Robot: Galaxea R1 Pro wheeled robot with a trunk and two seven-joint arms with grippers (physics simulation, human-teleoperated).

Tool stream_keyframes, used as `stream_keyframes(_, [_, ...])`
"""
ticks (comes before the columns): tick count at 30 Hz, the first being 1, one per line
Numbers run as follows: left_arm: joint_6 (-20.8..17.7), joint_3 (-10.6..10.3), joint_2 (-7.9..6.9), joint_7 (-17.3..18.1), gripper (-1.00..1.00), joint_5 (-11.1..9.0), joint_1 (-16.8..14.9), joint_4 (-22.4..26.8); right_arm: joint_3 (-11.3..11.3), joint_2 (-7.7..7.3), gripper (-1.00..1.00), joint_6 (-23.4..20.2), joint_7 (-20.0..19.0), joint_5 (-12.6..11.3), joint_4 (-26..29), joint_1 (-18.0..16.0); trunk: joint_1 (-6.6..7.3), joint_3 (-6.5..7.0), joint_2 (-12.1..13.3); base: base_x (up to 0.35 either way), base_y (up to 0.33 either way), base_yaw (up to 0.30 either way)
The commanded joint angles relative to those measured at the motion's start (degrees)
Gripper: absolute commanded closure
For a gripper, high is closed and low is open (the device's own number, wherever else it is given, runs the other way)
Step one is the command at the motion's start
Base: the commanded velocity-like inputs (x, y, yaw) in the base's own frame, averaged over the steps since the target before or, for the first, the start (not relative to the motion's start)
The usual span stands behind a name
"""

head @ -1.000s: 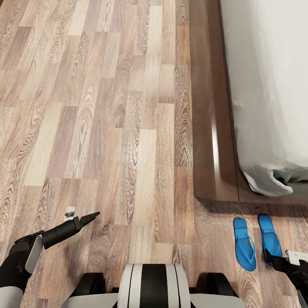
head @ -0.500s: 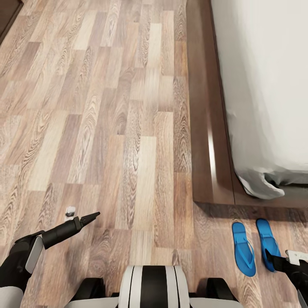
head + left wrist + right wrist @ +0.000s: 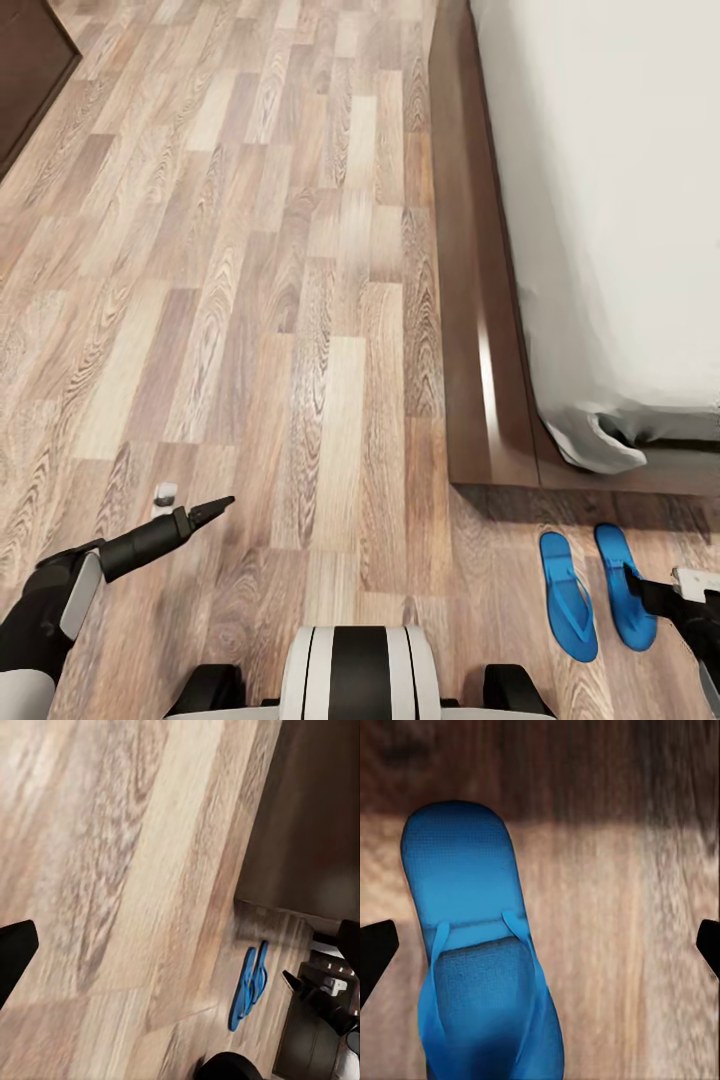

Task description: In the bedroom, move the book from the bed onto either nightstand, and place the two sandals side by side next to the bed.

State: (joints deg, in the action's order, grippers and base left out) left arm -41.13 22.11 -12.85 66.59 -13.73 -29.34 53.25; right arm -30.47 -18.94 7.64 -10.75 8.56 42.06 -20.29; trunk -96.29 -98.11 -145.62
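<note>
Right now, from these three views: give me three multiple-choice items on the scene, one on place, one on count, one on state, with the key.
1. Where do the two sandals lie?
A. On the mattress
B. On the floor beside the corner of the bed frame
C. On a dresser top

2. How many blue sandals show in the head view?
A. One
B. Two
C. Three

3. How do the right gripper's fingers stand in the right wrist view?
A. Spread wide, nothing between them
B. Clamped on a sandal strap
C. Closed on a book

Key: 1 B, the pair lies on the wood-plank floor just off the corner of the bed. 2 B, two lie side by side. 3 A, the right gripper has its dark fingertips at opposite edges, one sandal lying on the floor under the gap.
</note>
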Motion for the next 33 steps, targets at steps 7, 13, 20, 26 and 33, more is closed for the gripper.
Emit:
stream_keyframes(7, [-0.2,0.0,1.12,-0.5,-1.0,0.1,0.0,-2.4,-0.7,-0.12,-1.0,-7.3,-6.2,-6.0,9.4,0.4,0.19,1.53,0.1,0.0,0.0,0.0])
stream_keyframes(13, [3.6,0.2,1.22,-3.1,-1.0,2.6,0.3,-9.9,-1.2,-1.16,-1.0,-19.7,-26.1,-17.6,6.6,0.5,0.34,2.86,0.2,0.0,0.0,0.0])
stream_keyframes(20, [20.7,0.3,-2.35,-3.4,-1.0,3.2,0.5,-29.8,-1.1,-6.04,-1.0,-20.5,-36.5,-18.5,-12.7,0.6,0.52,4.41,0.3,0.0,0.0,0.0])
stream_keyframes(26, [32.9,0.4,-4.83,-3.2,-1.0,3.2,0.5,-41.3,-1.1,-7.51,-1.0,-20.3,-43.5,-18.7,-23.6,0.6,0.68,5.74,0.3,0.0,0.0,0.0])
stream_keyframes(33, [33.8,0.3,-4.91,-3.4,-1.0,3.2,0.5,-42.6,-1.0,-7.6,-1.0,-20.1,-44.2,-18.7,-24.3,0.6,0.86,7.29,0.4,0.0,0.0,0.0])
